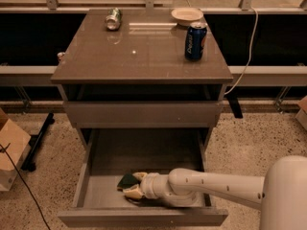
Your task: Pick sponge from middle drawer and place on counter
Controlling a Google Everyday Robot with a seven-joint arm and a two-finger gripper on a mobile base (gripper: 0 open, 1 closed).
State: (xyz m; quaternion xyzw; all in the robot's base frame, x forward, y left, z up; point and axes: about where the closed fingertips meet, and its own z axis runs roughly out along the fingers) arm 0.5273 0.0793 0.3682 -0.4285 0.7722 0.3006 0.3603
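The middle drawer [144, 153] is pulled out below the counter [144, 56]. The dark green sponge [125, 180] lies on the drawer floor near its front, left of middle. My gripper [135, 185] reaches into the drawer from the right on a white arm. Its two cream fingers [133, 193] sit on either side of the sponge and close on it. The sponge rests low on the drawer floor.
On the counter stand a blue can [195, 41] at the right, a silver can [113, 19] lying at the back left and a pale bowl [187, 15] at the back right. The upper drawer front [144, 114] is shut. A cardboard box [9, 147] sits on the floor at left.
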